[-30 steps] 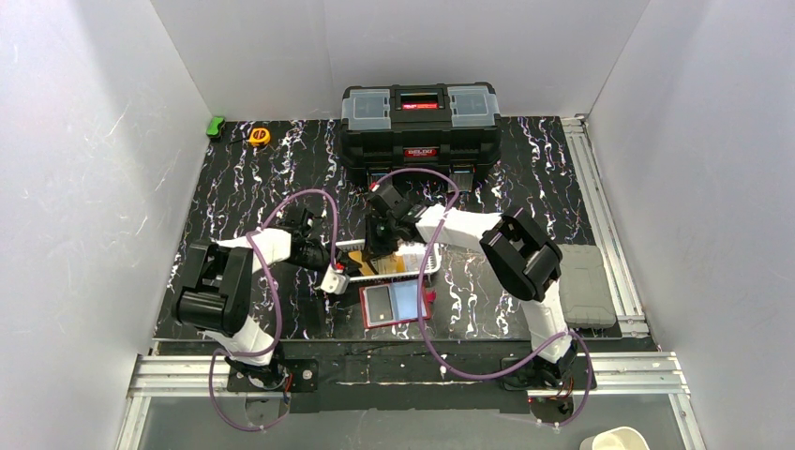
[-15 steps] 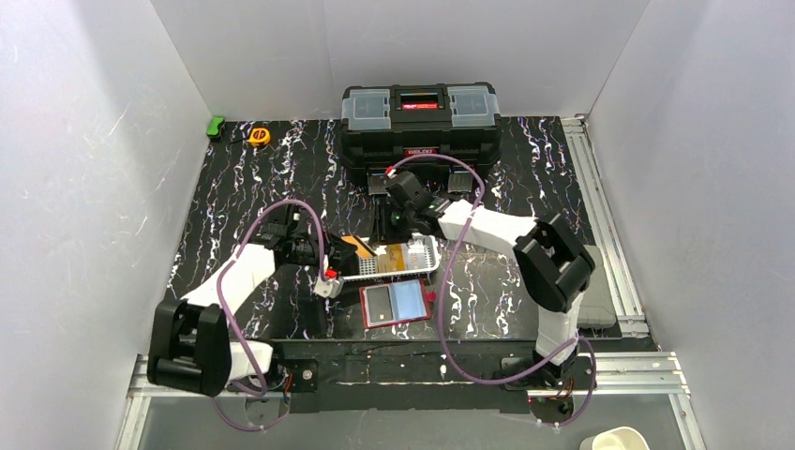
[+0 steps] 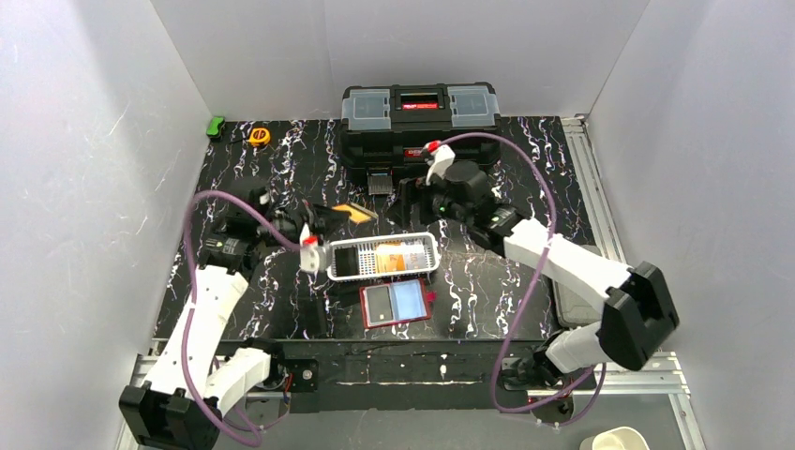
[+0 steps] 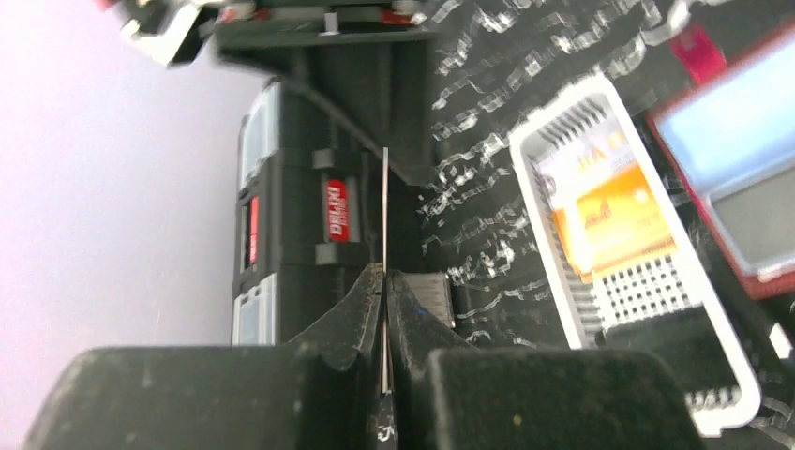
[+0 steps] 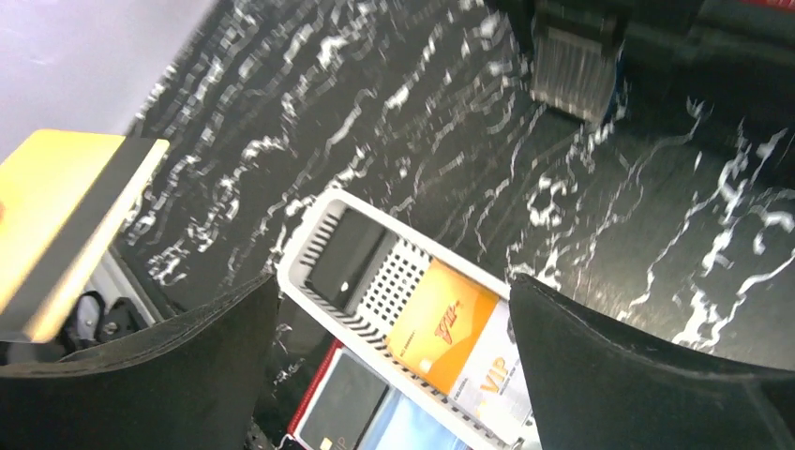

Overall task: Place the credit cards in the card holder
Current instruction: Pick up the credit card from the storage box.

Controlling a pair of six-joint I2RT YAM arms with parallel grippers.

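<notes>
1. Change. My right gripper [image 5: 394,281] has released the orange card [image 3: 354,213] and drawn back toward the toolbox [image 3: 419,117] at the far edge of the bench [image 3: 281,178]. Its jaws now stand wide apart with nothing between them. A second ago both my grippers were crowded over the white basket [image 3: 427,265].

2. Present hold. My left gripper [image 4: 384,281] is clamped on the orange card, which shows edge-on between the pads in the left wrist view. The card is now in the air, behind the basket's far edge and clear of it.

3. Task objects. The card holder [image 3: 424,314] lies open near the near edge of the bench, just in front of the basket. A grey card [image 3: 380,302] and a light blue card [image 3: 408,297] appear to be seated in it. More cards remain in the basket.

4. Meaning. I judge a handover still to come. The next action falls to both arms: bring the grippers together near the toolbox, then hold the card between them.
</notes>
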